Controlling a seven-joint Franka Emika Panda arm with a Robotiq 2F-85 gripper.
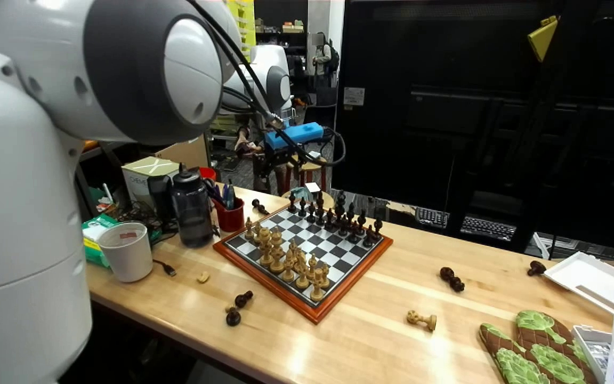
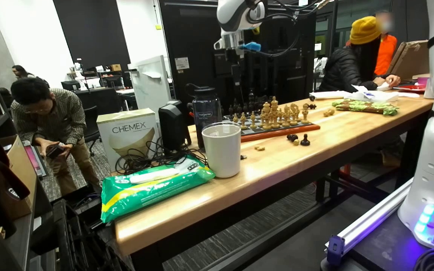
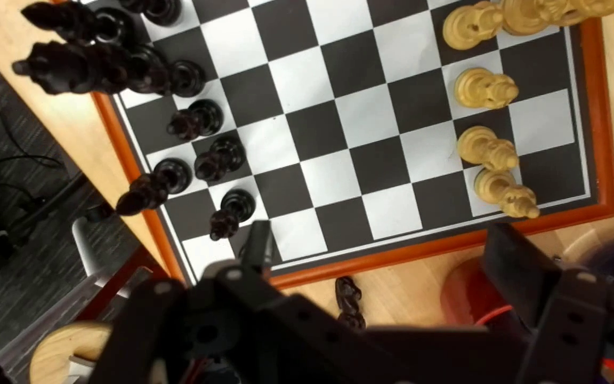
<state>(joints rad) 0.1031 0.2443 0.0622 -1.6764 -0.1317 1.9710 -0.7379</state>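
Gripper [image 3: 384, 248]: we see its jaws spread wide, holding nothing, high above the tabletop [image 1: 365, 330].
Dark chessmen [image 3: 237, 205]: leftmost in our wrist view, standing.
Chessboard [image 3: 323, 178]: flat on the tabletop.
Loose dark piece [image 3: 349, 298]: lying just off the chessboard.
Red pen cup [image 3: 467, 293]: beside the chessboard.
Tan chessmen [image 3: 483, 88]: we find them standing along its right side.

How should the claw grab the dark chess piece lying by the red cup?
Probably around the middle of the dark chess piece, from straight above, with the claw pinching its two long sides. The piece lies on its side, longer than wide, and one end is close to the chessboard's rim.
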